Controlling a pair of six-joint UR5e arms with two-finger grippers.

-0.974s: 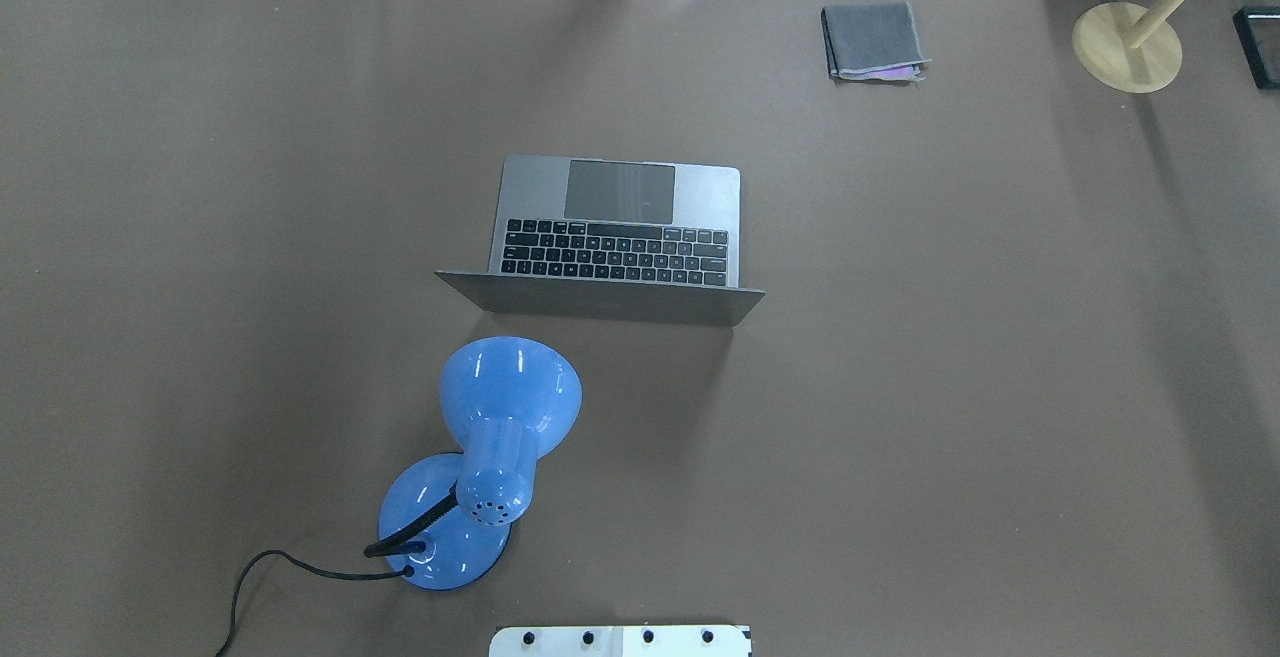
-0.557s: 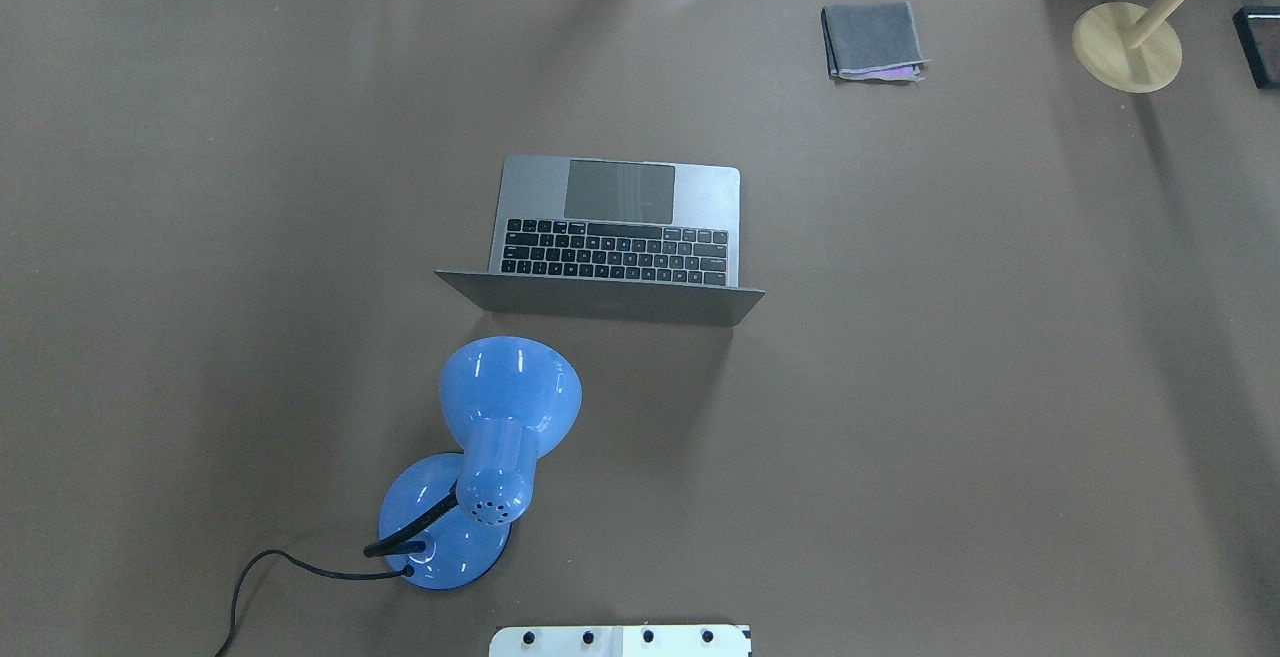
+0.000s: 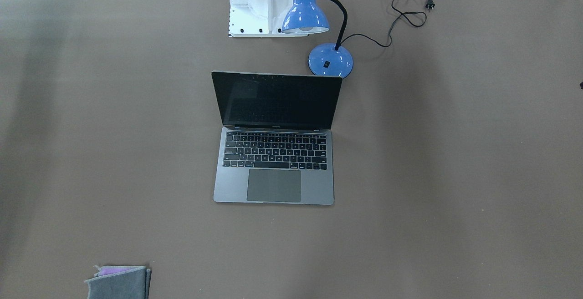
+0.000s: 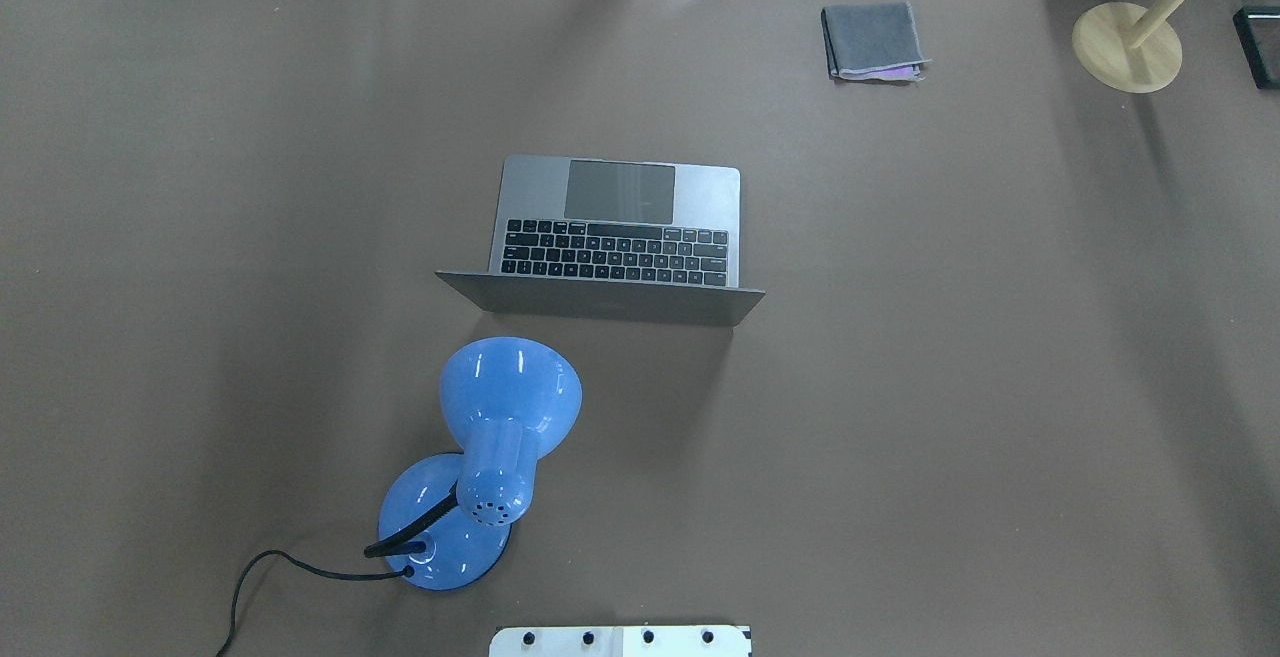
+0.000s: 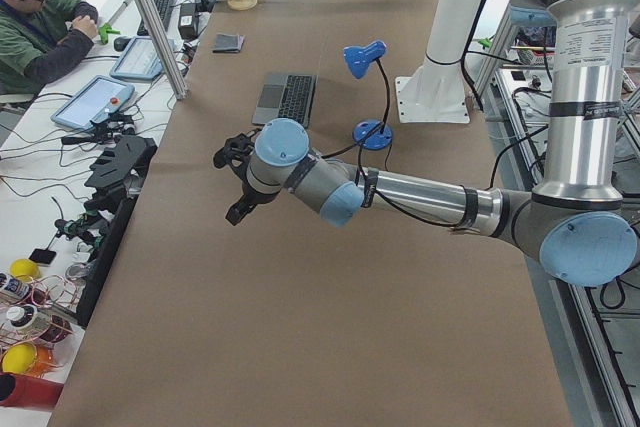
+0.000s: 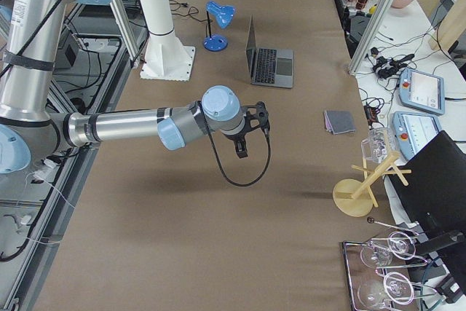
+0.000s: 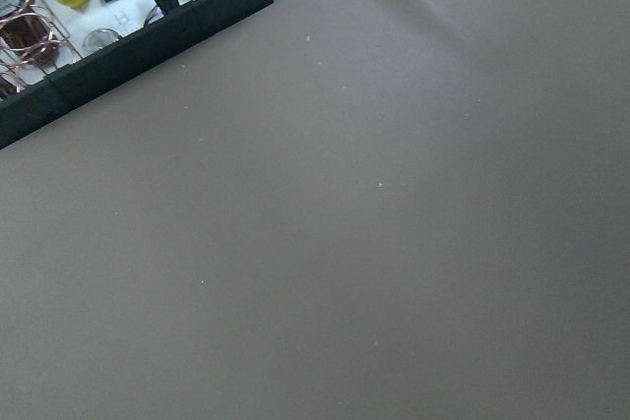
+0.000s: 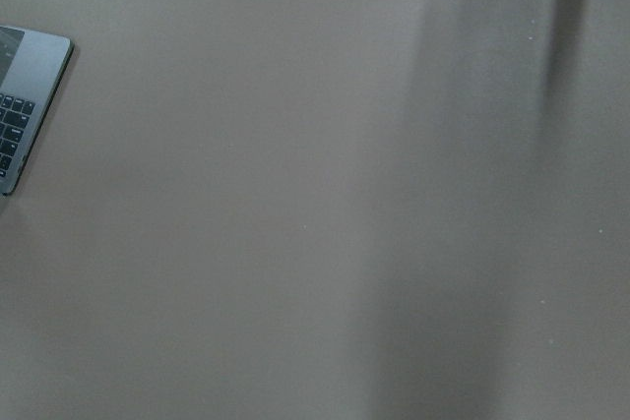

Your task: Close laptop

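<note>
Laptop (image 4: 615, 237) of slim space-grey metal with black keys, open at the middle of the brown-covered table (image 4: 1000, 387), lid raised, black glossy screen facing away from the robot's base. Stands near a glossy blue gooseneck desk lamp (image 4: 510, 402), which is on the base's side of it. Cut down to one corner in the right wrist view.

Held above bare table, well apart from the laptop: left gripper (image 5: 228, 187) and right gripper (image 6: 253, 136). Caught only from the table's ends, black fingers small and hard to make out; cannot tell whether spread or closed. Out of frame overhead and from the front.

Folded grey cloth (image 4: 872, 40) near the far edge. Round pale wooden stand (image 4: 1125, 45) at the far right corner, upper part cut off.
</note>
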